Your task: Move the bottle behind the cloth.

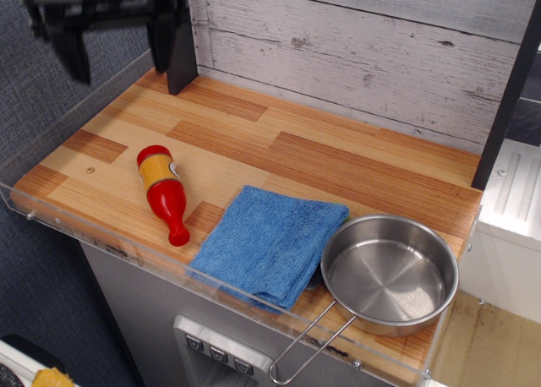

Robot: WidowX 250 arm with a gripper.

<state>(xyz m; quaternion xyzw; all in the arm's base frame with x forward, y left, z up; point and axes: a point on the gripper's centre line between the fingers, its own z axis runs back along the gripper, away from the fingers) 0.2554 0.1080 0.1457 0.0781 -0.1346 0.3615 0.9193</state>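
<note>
The red bottle [163,192] lies on its side on the wooden counter at the left, its wide end pointing back and its narrow neck toward the front edge. The blue cloth [270,242] lies flat to its right, near the front edge. My gripper [118,53] is at the top left, well above and behind the bottle. Its two dark fingers hang down wide apart, open and empty.
A steel pan [389,273] with a wire handle sits right of the cloth, touching its edge. A clear acrylic rim [101,239] runs along the front and left of the counter. A dark post [176,40] stands at the back left, a whitewashed plank wall behind.
</note>
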